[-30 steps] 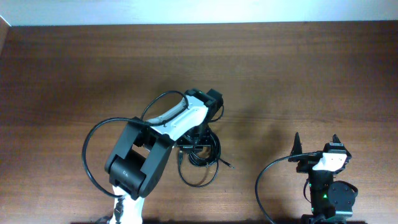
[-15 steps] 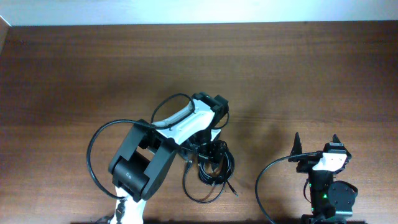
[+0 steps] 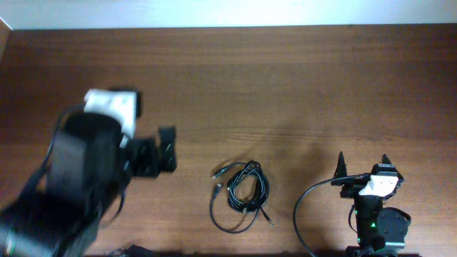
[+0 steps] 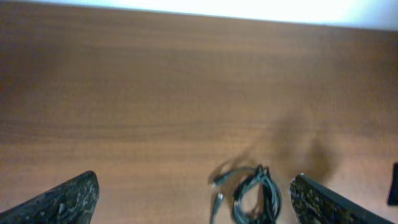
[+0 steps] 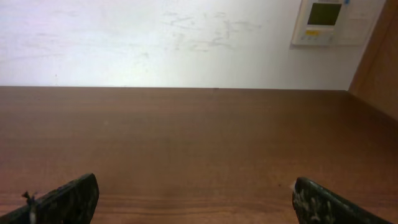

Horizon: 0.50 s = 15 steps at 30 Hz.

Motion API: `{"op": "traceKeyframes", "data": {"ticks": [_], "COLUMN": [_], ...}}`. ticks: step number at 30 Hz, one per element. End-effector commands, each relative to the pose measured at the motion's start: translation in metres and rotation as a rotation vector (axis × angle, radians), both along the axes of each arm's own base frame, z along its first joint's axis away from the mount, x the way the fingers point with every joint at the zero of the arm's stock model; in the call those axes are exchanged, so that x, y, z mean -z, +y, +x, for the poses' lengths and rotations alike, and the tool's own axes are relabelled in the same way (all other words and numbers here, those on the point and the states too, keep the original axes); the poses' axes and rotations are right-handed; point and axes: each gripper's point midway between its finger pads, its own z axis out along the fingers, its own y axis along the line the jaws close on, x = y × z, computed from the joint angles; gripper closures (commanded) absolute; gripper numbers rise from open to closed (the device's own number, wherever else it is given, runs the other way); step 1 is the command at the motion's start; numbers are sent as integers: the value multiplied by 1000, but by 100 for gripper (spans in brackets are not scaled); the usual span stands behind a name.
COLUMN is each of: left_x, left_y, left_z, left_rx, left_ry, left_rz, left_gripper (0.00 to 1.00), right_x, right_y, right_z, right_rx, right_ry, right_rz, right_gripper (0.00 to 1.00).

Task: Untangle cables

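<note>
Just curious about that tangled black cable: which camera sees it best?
Overhead: the whole cable bundle lies in plain sight on the table. Left wrist shows it blurred, cut off at the bottom edge. Right wrist misses it.

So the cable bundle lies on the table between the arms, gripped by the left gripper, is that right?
Not gripped: the cable bundle lies free, with the left gripper open and well apart from it, as the overhead view shows. The rest holds.

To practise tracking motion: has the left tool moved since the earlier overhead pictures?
Yes. The left tool swung leftward, off the cable bundle and farther from the stationary right tool.
</note>
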Motion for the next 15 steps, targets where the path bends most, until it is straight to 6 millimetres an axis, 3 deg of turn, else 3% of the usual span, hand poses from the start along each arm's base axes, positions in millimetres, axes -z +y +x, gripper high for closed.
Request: {"op": "traceKeyframes", "data": {"ticks": [1,3,5,6,7,8,9,11,12,15], "left_x": [59,97,122,129,133,134,135,135,136,140], "left_y": [20,26,26,25,23,23,22,22,22,16], "left_z": [-30,-45,-45,-43,-42,-41,-40,-40,-42,-49], "left_rx": [-74,-147,-171,-171,-168,-168,-168,-168,-167,-134], "left_ry": [54,101,145,160,178,183,184,185,191,233], "left_rz": [-8,-67,-70,-63,-60,-58,-57,-56,-56,-79], "left_gripper": [1,1,1,1,1,1,1,1,1,1], "right_x": [3,1,-5,-6,-3,0,-1,-5,-19,-43], "right_y": [-1,23,77,106,141,157,165,161,158,142], "right_z": [0,1,-11,-26,-55,-76,-90,-81,-77,-59], "right_rx": [3,-120,-408,-567,-768,-890,-979,-950,-970,-846], "right_ry": [4,-7,63,169,369,468,516,450,338,234], "right_rz": [7,229,622,820,1011,1019,1013,969,875,857], "right_gripper": [2,2,1,2,1,1,2,1,0,2]}}
